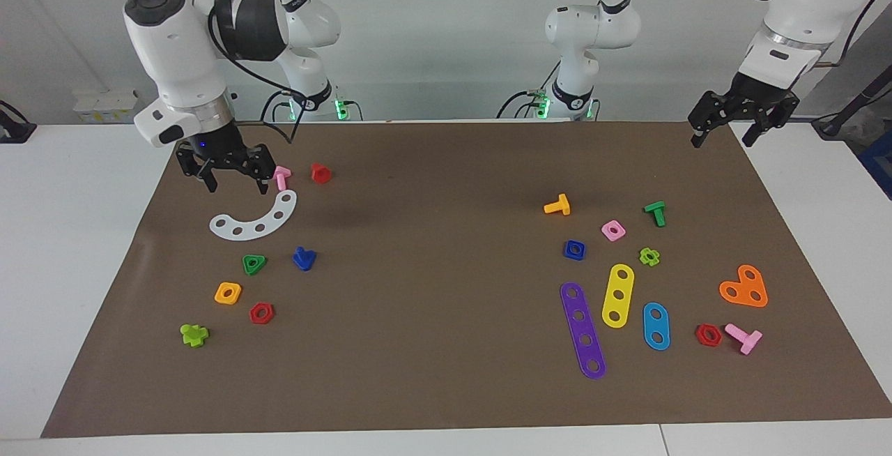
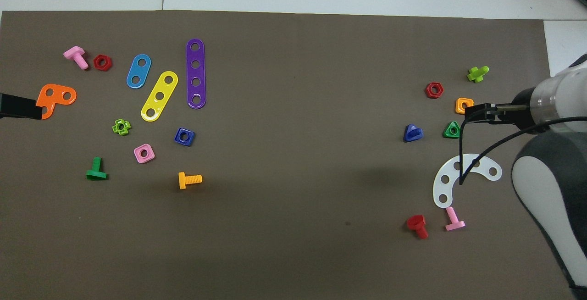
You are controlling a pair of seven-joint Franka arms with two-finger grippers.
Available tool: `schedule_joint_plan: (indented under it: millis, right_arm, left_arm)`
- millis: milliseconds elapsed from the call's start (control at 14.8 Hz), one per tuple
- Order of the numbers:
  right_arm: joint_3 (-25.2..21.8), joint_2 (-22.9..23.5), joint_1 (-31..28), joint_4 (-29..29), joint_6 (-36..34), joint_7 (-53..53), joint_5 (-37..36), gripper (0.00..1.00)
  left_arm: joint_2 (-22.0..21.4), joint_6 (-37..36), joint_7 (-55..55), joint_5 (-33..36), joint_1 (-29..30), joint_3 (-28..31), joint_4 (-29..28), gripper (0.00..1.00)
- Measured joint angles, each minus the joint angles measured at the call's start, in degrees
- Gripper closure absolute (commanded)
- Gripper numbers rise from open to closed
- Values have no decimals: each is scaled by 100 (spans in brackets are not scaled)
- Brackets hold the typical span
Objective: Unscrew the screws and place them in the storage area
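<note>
The blue screw [image 1: 304, 259] with a triangular head lies loose on the brown mat [image 1: 432, 344] toward the right arm's end; it also shows in the overhead view [image 2: 412, 133]. My right gripper [image 1: 235, 183] is open and empty, raised over the orange and green nuts. In the overhead view the right gripper [image 2: 479, 111] shows by the orange nut. My left gripper [image 1: 723, 138] is open and empty, raised over the mat's corner at the left arm's end, where it moves slowly; it also shows in the overhead view [image 2: 20, 106].
Near the screw lie a green triangle nut [image 1: 254, 263], an orange square nut [image 1: 228, 293], a red hex nut [image 1: 261, 313], a lime bolt [image 1: 194, 335] and a red bolt [image 1: 320, 173]. At the left arm's end lie a blue square nut [image 1: 574, 249], several strips, nuts and bolts.
</note>
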Motion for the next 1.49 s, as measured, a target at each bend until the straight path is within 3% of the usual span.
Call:
schedule_joint_plan:
  millis: [339, 678, 1153, 1492]
  right_arm:
    - [595, 11, 21, 885, -826, 400, 1, 1]
    - [725, 190, 21, 1490, -1226, 586, 1, 1]
    - [663, 283, -48, 1605, -1584, 588, 0, 1]
    - [663, 283, -64, 1620, -1590, 588, 0, 1]
  left_arm:
    - [234, -48, 0, -5, 34, 3, 210, 0]
    - [236, -44, 0, -12, 31, -86, 210, 0]
    - [241, -43, 0, -14, 92, -157, 206, 0]
    - [244, 12, -24, -17, 854, -1082, 78, 0]
